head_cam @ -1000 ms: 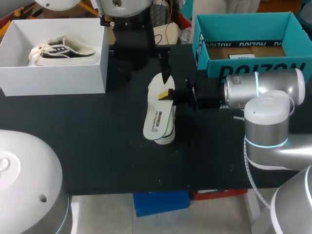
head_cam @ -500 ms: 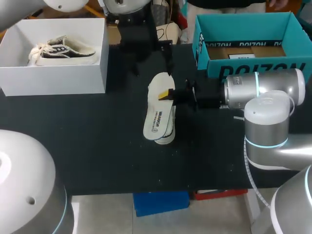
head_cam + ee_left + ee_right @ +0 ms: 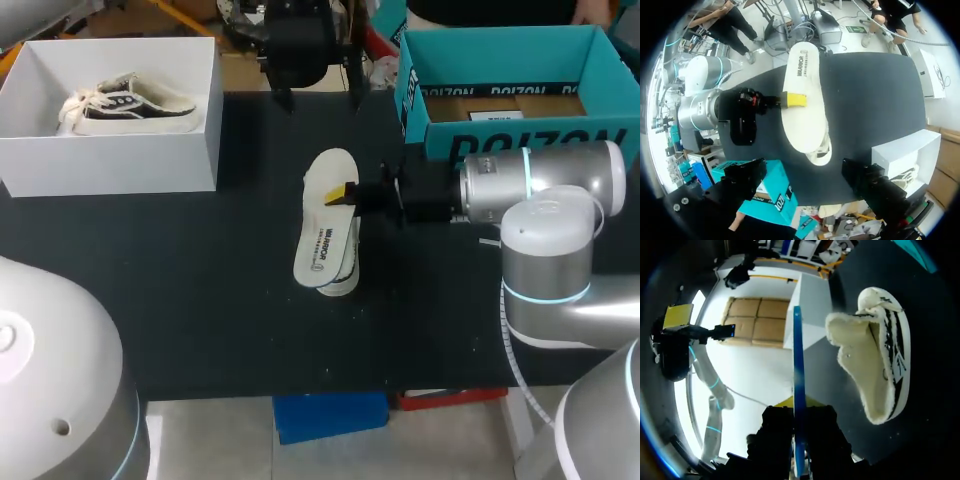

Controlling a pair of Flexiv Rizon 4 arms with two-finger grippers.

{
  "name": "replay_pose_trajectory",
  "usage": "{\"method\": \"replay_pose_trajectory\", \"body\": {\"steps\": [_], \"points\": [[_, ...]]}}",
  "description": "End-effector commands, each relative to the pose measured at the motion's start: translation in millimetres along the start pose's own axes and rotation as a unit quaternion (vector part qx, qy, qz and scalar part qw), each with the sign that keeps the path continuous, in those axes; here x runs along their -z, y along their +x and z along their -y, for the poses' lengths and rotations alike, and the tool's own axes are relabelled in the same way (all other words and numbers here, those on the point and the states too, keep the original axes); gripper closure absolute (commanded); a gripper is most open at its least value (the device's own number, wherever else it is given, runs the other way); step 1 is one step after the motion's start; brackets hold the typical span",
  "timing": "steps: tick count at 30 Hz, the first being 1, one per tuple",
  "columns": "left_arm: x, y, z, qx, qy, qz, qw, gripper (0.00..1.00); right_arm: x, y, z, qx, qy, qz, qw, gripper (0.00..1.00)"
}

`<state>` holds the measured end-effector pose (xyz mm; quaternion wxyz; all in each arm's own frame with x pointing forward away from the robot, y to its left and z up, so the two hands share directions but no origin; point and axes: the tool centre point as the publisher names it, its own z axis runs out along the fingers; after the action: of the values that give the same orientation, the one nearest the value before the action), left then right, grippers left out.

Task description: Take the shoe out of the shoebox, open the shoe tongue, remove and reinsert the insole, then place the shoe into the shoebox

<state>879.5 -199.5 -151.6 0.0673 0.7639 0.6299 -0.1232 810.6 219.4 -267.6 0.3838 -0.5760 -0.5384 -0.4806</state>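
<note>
A white insole (image 3: 325, 240) hangs flat just over a white shoe (image 3: 342, 282) with black stripes, which lies in the middle of the black table. My right gripper (image 3: 343, 194) is shut on the insole's right edge, near its far end. In the right wrist view the insole (image 3: 798, 380) is a thin blue edge between the fingers of my right gripper (image 3: 799, 417), and the fleece-lined shoe (image 3: 880, 365) lies beside it. My left gripper (image 3: 314, 97) hangs open and empty above the table's far edge. From the left wrist view, the insole (image 3: 802, 75) and the shoe's heel (image 3: 822, 156) lie ahead of my left gripper (image 3: 804, 172).
A white shoebox (image 3: 110, 165) at the far left holds a second shoe (image 3: 130, 105). A teal box (image 3: 520, 135) stands open at the far right, behind my right arm (image 3: 540, 190). Bare black table (image 3: 200, 300) lies left of and in front of the shoe.
My left gripper has drawn back from the insole's far end to the table's far edge. The right gripper and the insole have stayed where they were.
</note>
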Motion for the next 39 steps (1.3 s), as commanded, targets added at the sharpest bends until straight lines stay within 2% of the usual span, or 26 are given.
{"method": "replay_pose_trajectory", "body": {"steps": [1, 6, 11, 16, 20, 21, 29, 34, 39], "points": [[-9.7, 0.6, -32.0, 0.002, 0.015, 0.000, 1.000, 0.00, -1.0, 0.1, 0.0, -0.001, 0.000, 0.001, 1.000, 1.00], [-11.4, -3.8, -38.5, 0.000, 0.014, 0.009, 1.000, 0.00, -1.0, 0.1, 0.0, -0.001, 0.000, 0.001, 1.000, 1.00], [-8.8, -10.1, -26.4, -0.001, 0.004, 0.002, 1.000, 0.00, -1.0, 0.1, 0.0, -0.001, 0.000, 0.001, 1.000, 1.00], [-9.2, -15.2, 4.8, -0.001, 0.002, -0.005, 1.000, 0.00, -1.0, 0.1, 0.0, -0.001, 0.000, 0.001, 1.000, 1.00], [-8.8, -12.4, 33.8, 0.004, 0.004, -0.005, 1.000, 0.00, -1.0, 0.1, 0.0, -0.001, 0.000, 0.001, 1.000, 1.00], [-7.7, -11.7, 43.2, 0.010, -0.009, -0.021, 1.000, 0.00, -1.0, 0.1, 0.0, -0.001, 0.000, 0.001, 1.000, 1.00], [-10.1, -9.5, 102.1, 0.016, -0.014, -0.015, 1.000, 0.00, -1.0, 0.1, 0.0, -0.001, 0.000, 0.001, 1.000, 1.00], [-16.2, -8.3, 130.5, 0.023, -0.013, -0.009, 1.000, 0.00, -1.0, 0.1, 0.0, -0.001, 0.000, 0.001, 1.000, 1.00], [-22.6, -9.9, 147.9, 0.026, -0.006, -0.006, 1.000, 0.00, -1.0, 0.1, 0.0, -0.001, 0.000, 0.001, 1.000, 1.00]]}}
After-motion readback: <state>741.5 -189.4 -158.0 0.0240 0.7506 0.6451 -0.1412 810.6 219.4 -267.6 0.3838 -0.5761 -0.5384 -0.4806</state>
